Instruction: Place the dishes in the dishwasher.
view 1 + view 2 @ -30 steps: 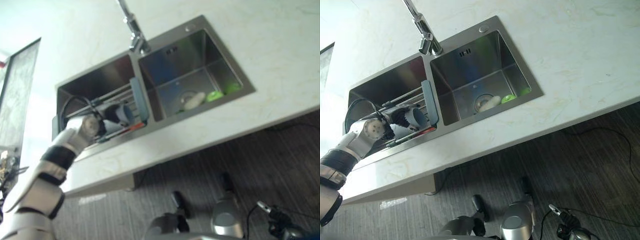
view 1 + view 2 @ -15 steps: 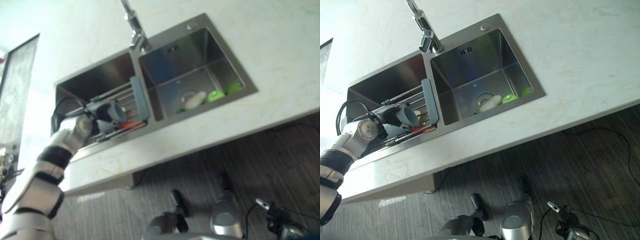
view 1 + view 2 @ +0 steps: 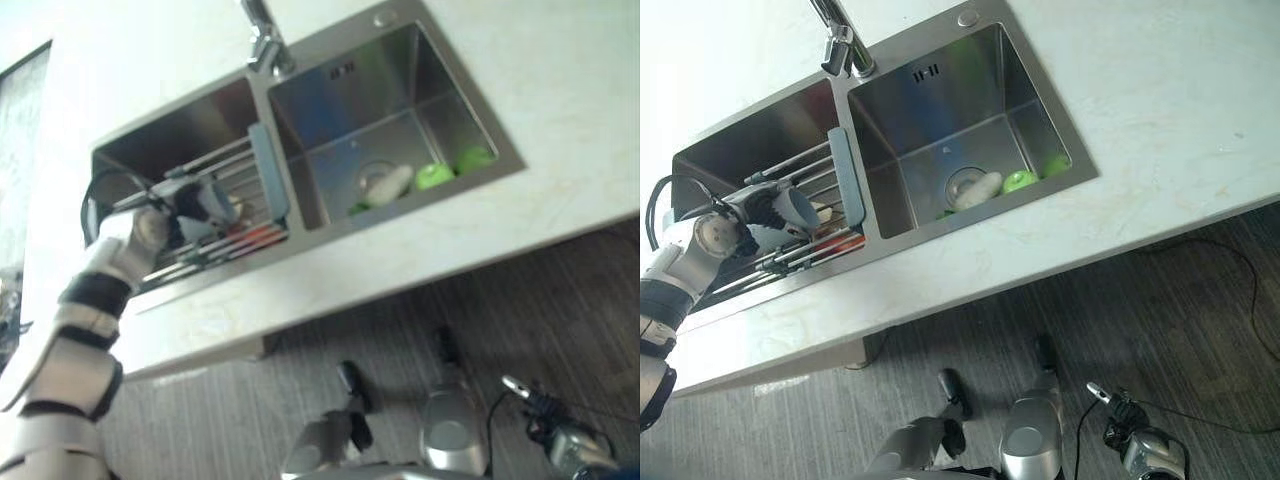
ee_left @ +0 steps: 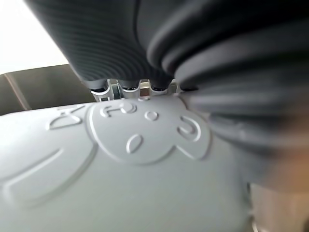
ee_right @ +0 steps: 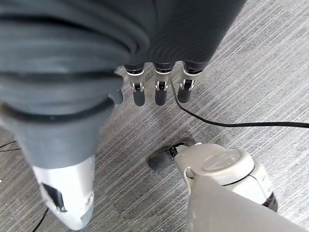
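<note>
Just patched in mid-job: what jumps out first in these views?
The left robot hand is at the rack across the left sink basin, with a grey cup at its fingers. In the right basin, a pale, long item and two green items lie by the drain. The right robot hand hangs over the floor.

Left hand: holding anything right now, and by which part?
The left hand is on a grey-blue plastic cup over the metal rack in the left sink basin. Its fingers are at the cup's side, by the raised bear face.
</note>
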